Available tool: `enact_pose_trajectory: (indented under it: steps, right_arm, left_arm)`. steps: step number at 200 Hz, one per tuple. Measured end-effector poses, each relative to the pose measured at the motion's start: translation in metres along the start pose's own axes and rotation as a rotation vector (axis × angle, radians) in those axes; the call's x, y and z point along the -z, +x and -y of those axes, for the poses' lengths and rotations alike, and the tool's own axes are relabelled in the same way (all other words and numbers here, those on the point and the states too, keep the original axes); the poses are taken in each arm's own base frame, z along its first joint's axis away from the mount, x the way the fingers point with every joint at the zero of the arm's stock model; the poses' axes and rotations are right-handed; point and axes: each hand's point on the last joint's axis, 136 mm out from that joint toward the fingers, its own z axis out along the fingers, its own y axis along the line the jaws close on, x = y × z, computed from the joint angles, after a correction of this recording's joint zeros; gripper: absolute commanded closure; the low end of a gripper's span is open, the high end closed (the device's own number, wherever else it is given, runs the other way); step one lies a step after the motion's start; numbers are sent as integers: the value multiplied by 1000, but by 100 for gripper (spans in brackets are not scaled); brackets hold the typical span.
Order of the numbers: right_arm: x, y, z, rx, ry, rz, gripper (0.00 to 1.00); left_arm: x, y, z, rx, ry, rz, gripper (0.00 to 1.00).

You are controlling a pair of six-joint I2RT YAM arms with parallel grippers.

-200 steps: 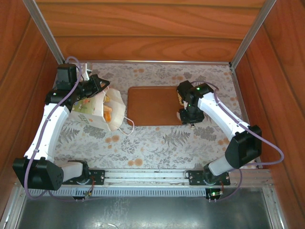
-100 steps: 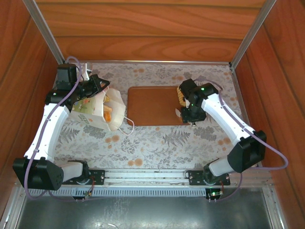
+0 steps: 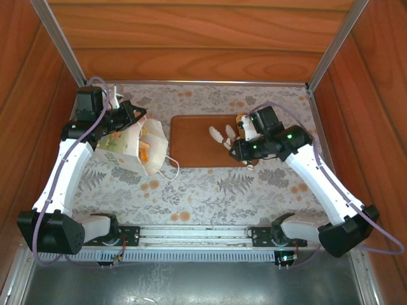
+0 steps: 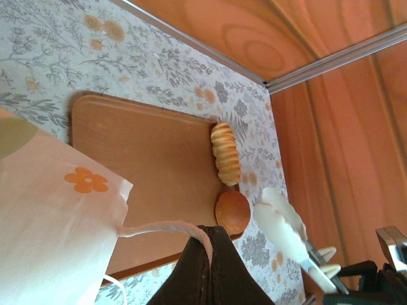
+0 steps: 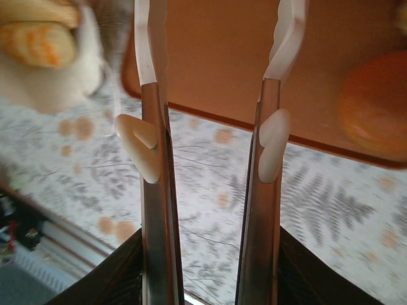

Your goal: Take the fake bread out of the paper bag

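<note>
Paper bag (image 3: 130, 143) stands at the left of the counter (image 3: 210, 187), green print low on its front, lettering too small to read (no brand legible anywhere). The left wrist view adds an orange flower (image 4: 86, 180) printed on the paper. Left pincer (image 4: 203, 244) is closed, pinching the bag's cord handle (image 4: 159, 227) at the top. Some fake bread (image 3: 145, 151) sits inside the bag mouth, orange. On the right end of the brown board (image 3: 197, 143), the left wrist view gives a ridged loaf (image 4: 226, 152) and a round bun (image 4: 232, 211) just beside each other, bun at the board's edge. In the top view the right arm covers part of the loaf. Right pincer (image 3: 233, 152) is over the board near them, jaws apart, nothing between them per the right wrist view, which also catches the bun and the bag, blurred.
</note>
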Motion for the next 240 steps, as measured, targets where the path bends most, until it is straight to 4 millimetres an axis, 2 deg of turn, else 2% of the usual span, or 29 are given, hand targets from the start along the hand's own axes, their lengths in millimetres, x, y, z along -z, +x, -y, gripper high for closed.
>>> enact_pose_trajectory:
  steps: [53,95,123,180,215,240]
  right_arm:
    - [-37,12,-71,192,-214,-51,54]
    - [-81,27,-99,317,-238,-150,53]
    - [-104,26,-116,397,-241,-183,53]
    - [-140,18,-132,597,-167,-201,50]
    - [-161,9,-125,774,-57,-209,50]
    - [-168,-1,-120,912,6,-211,49]
  left_arm:
    - [0,0,-2,1,-10,7,100]
    - [2,0,-1,-3,-8,11,100]
    - [3,-1,1,-6,-5,15,100]
    - [4,-1,1,-7,-4,17,100]
    - [5,-1,2,-9,-2,19,100]
    - [5,-1,2,-10,-2,19,100]
